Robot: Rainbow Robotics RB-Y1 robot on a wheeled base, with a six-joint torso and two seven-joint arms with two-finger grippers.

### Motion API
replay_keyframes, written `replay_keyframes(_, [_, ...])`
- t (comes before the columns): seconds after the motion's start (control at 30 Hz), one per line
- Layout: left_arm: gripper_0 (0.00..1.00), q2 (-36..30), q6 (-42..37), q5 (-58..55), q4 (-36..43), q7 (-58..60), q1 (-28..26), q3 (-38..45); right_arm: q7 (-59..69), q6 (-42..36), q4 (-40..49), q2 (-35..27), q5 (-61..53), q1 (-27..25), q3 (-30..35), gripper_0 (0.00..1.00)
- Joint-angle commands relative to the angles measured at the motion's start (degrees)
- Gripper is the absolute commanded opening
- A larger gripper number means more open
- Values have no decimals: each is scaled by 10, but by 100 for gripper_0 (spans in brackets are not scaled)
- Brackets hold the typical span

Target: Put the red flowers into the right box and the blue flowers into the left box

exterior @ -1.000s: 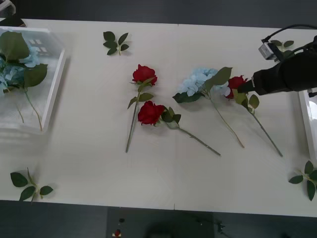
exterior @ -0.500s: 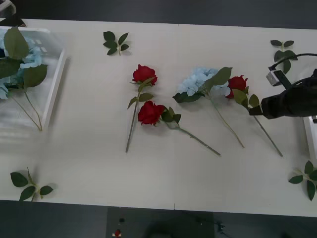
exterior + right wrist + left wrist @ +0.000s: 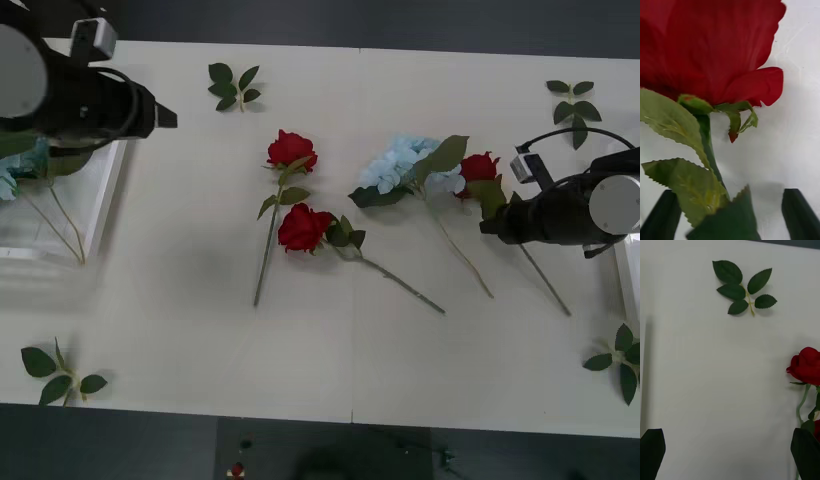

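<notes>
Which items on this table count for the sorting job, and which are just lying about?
Job items:
red flowers
blue flowers
left box
right box
right tool, open at the rightmost rose's stem
left tool, open

Lying about:
leaf sprigs

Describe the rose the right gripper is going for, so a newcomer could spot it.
On the white table, find the pale-blue flower cluster right of centre. The rose lies against its right side, its stem running under the open right gripper. The other two roses lie left of the cluster.

3 red flowers (image 3: pixel 292 149), 3 blue flowers (image 3: pixel 400 165), 4 leaf sprigs (image 3: pixel 234 84).
</notes>
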State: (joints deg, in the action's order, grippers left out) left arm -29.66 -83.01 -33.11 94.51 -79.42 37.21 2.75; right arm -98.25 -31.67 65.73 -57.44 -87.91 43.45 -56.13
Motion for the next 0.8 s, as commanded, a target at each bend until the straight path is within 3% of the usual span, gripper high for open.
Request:
replay_keyframes(0.03, [97,39,24,75,1,60,2,-52,12,6,-1,-6,2,13,7,0])
replay_keyframes(0.47, [98,111,153,262,-93,175,1,-240,17,15,-1,-14,-12,13,14,0])
replay_keyframes(0.63, [97,116,179,292,-117,188,2,-291,14,-7,-2,-58,-81,13,54,0])
replay_keyframes(0.8, [97,121,191,299,-135,190,2,-318,8,-81,-12,-138,-89,13,103,0])
